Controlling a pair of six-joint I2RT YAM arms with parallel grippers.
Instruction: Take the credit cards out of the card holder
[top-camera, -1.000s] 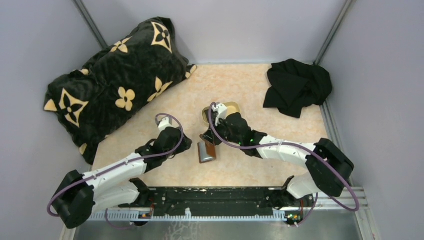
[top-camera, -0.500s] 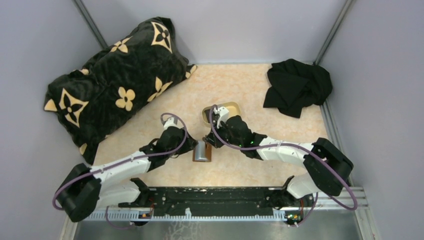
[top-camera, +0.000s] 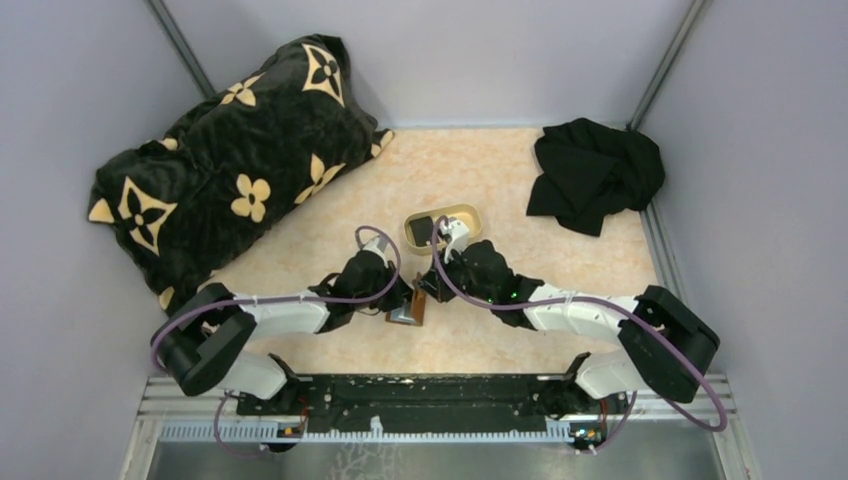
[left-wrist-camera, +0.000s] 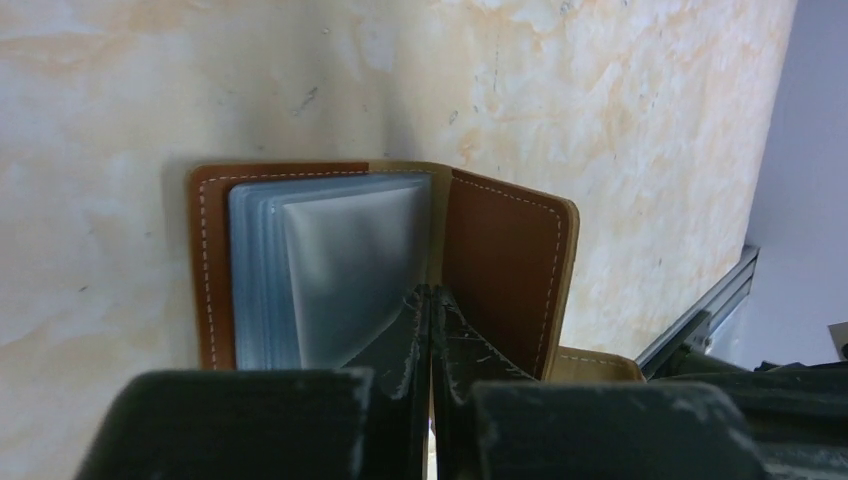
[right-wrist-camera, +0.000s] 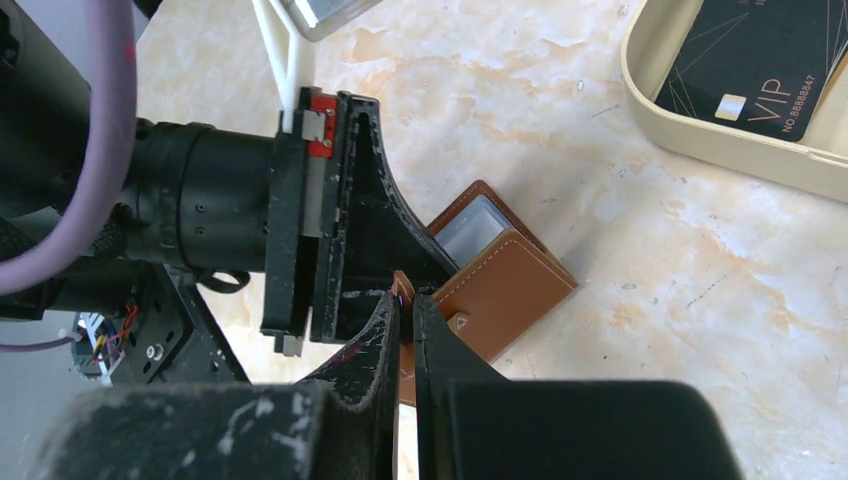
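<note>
The brown card holder lies open on the table between my two grippers. In the left wrist view its left panel carries a stack of pale blue-grey sleeves, and its right flap stands up. My left gripper is shut, tips at the fold beside the sleeves. I cannot tell whether it pinches a sleeve. My right gripper is shut on an upright brown flap of the card holder. One dark credit card lies in the tan tray. No card face shows in the holder.
The tan oval tray sits just behind the grippers. A black pillow with tan flowers fills the back left. A black cloth lies at the back right. The arms' base rail runs along the near edge.
My left arm has reached right to the card holder and its jaws have shut. The holder has settled lower, with the right gripper still holding its flap.
</note>
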